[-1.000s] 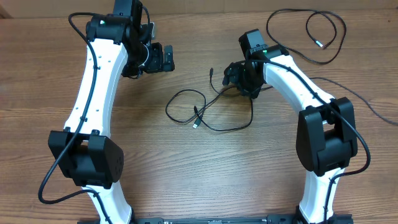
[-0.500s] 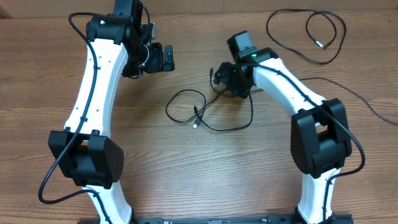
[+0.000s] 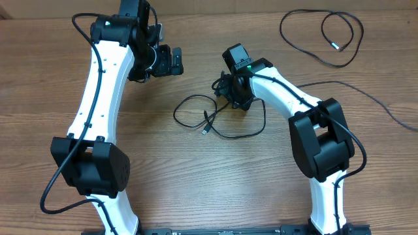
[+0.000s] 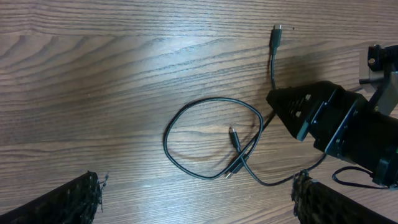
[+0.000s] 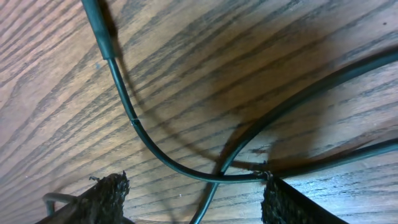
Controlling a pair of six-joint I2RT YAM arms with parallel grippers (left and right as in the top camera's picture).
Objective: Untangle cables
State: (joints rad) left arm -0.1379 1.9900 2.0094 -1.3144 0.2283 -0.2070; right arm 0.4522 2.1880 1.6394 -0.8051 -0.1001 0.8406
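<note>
While the right pincer [image 5: 196, 199] is hovering open just above the surface [image 5: 50, 124], the cables [image 5: 134, 119] are crossing between its spread fingertips and curving away ahead of them. The left pincer [image 4: 199, 199] is hanging wide open, with the tangle lying well ahead of it.

**Right claw** [image 5: 194, 194]: two black, rough-textured pads at the near edge of view, set well apart and low over the table.

**Table** [image 5: 56, 106]: brown wood grain, close under the claw.

**Cables** [image 5: 144, 140]: thin black strands lying on the table.
- One runs from a thicker plug sleeve [image 5: 94, 18] far ahead of one pad [image 5: 107, 198]. It curves back and across to the tip of the other pad [image 5: 289, 202].
- Two more strands come in from that pad's side and meet it there.
- One of these crosses it and passes back between the pads.
- Contact with the pad cannot be told.
</note>
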